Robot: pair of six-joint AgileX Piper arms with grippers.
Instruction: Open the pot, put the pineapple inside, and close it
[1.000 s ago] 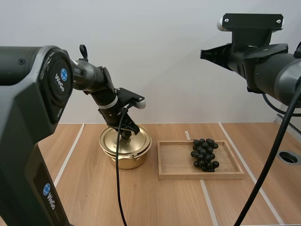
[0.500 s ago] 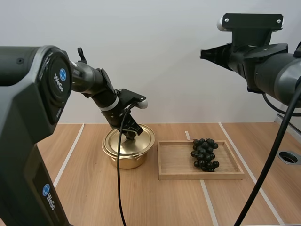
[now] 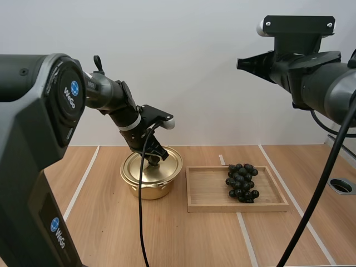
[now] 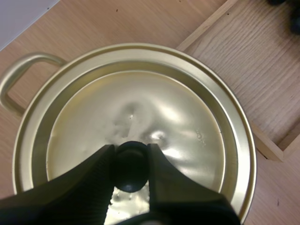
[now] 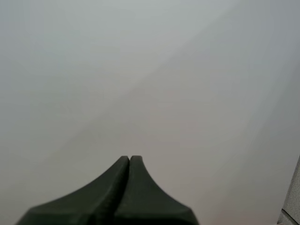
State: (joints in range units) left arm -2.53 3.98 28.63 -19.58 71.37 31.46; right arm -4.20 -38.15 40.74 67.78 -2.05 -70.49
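A golden pot [image 3: 146, 189] stands on the table with its golden lid [image 3: 168, 160] lying flat on the rim. My left gripper [image 3: 154, 160] reaches down onto the lid and is shut on the lid's black knob [image 4: 130, 161], one finger on each side. In the left wrist view the lid [image 4: 183, 117] sits off-centre over the pot's rim, with a pot handle [image 4: 11, 82] sticking out beside it. A bunch of dark grapes [image 3: 241, 182] lies in the wooden tray [image 3: 208, 194]. My right gripper [image 5: 130, 160] is held high, fingers pressed together on nothing.
The tray stands just right of the pot, its corner [image 4: 262, 70] close to the lid's edge. My right arm [image 3: 311, 72] hangs high over the table's right side. White lines [image 3: 83, 175] run along the tabletop.
One second ago the lid sat tilted and off-centre over the pot. My left gripper has since shifted slightly right with it, and the lid now lies flat on the rim.
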